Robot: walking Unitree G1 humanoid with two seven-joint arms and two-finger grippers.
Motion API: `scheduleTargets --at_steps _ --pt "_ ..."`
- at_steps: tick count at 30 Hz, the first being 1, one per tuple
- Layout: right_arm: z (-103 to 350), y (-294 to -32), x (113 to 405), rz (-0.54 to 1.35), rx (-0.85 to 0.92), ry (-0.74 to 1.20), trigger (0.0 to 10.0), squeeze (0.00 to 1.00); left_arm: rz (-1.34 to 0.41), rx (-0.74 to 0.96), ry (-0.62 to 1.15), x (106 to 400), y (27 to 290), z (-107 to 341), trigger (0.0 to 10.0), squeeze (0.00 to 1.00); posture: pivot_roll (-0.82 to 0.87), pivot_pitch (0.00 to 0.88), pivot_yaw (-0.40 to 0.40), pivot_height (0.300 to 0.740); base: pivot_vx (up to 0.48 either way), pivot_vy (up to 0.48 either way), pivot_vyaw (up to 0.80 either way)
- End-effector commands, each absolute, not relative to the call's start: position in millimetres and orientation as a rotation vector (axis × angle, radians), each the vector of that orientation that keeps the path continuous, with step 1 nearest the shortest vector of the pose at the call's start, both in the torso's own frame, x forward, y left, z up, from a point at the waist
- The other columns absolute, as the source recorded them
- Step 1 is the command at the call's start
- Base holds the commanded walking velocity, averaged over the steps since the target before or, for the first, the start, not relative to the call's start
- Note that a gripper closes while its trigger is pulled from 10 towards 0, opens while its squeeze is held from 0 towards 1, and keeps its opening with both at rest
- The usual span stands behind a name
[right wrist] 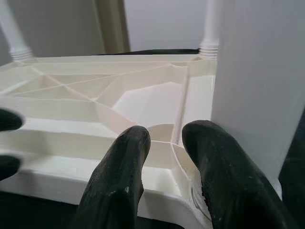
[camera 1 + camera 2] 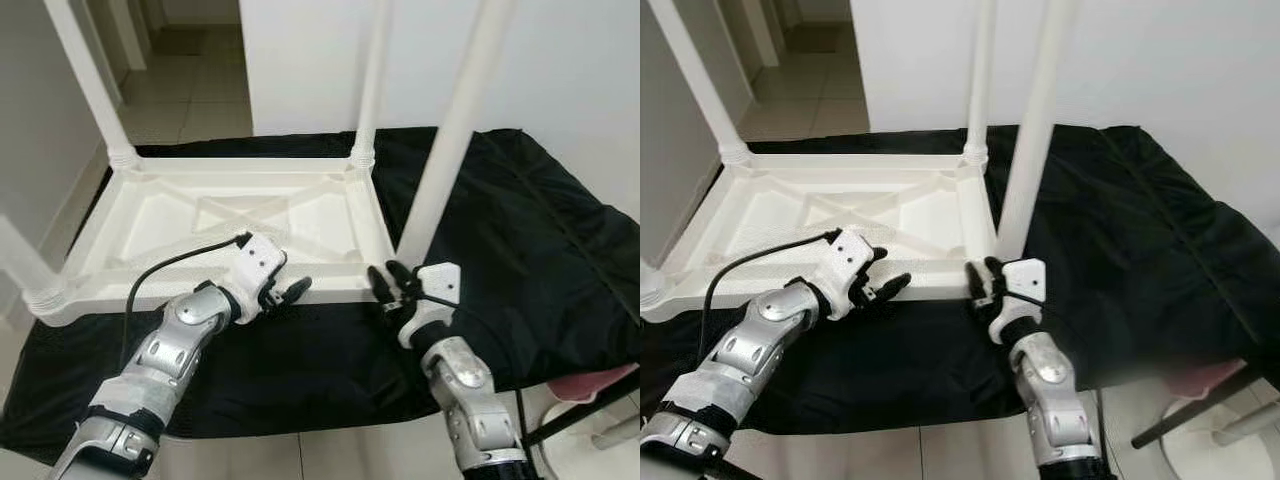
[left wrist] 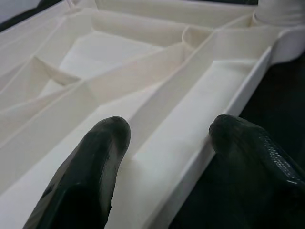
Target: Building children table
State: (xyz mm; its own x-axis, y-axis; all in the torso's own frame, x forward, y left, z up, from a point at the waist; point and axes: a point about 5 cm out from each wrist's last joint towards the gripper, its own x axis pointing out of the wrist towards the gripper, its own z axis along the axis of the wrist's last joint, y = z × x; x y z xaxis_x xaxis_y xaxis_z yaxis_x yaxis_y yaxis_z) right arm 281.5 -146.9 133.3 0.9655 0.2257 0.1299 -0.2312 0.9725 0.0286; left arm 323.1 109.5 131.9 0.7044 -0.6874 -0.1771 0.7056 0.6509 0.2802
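Black cloth [image 2: 520, 250] covers a low platform across the frame's centre, pale floor tiles at upper left, white wall at upper right. On it lies the white plastic table [image 2: 230, 225], upside down, ribbed underside up, w/ legs standing in the corner sockets. The near-right leg [image 2: 450, 140] rises at frame centre-right.

Left gripper [image 2: 288, 292], lower centre, forearm angled up from lower left, sits at the table's near rim; its fingers are parted wide, straddling the rim edge, not clamped. Right gripper [image 2: 388, 280], forearm rising from bottom right w/ wrist bent forward, reaches the near-right corner at the leg's base, fingers slightly apart beside the leg, gripping nothing.

Risks, as judged: if the leg isn't fully seated, a sideways nudge from the right fingers could tilt or pop it; pressing the rim could slide the table on the loose cloth.
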Motion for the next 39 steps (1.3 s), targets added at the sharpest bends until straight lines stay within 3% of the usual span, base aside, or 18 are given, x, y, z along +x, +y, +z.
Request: scheduleTargets --at_steps 1,19,27,39 --pt "126.9 -168.6 281.9 0.134 0.044 -0.102 10.0 0.00 -0.756 0.360 0.060 323.0 108.4 126.3 10.0 0.00 -0.08 0.000 0.011 0.740 0.000 0.000 0.00" --pt "129.7 -214.6 286.0 -0.009 -0.012 -0.112 10.0 0.00 -0.739 0.388 0.139 317.9 113.1 107.2 10.0 0.00 -0.09 0.000 0.023 0.740 0.000 0.000 0.00" --pt "129.1 -212.7 286.3 -0.008 -0.007 -0.115 10.0 0.00 -0.725 0.423 0.186 316.4 116.7 98.7 10.0 0.00 -0.09 0.000 0.023 0.740 0.000 0.000 0.00" --pt "130.1 -198.1 289.7 0.010 0.031 -0.130 10.0 0.00 -0.571 0.340 0.250 328.5 123.0 97.2 10.0 0.00 -0.08 0.000 0.028 0.740 0.000 0.000 0.00"
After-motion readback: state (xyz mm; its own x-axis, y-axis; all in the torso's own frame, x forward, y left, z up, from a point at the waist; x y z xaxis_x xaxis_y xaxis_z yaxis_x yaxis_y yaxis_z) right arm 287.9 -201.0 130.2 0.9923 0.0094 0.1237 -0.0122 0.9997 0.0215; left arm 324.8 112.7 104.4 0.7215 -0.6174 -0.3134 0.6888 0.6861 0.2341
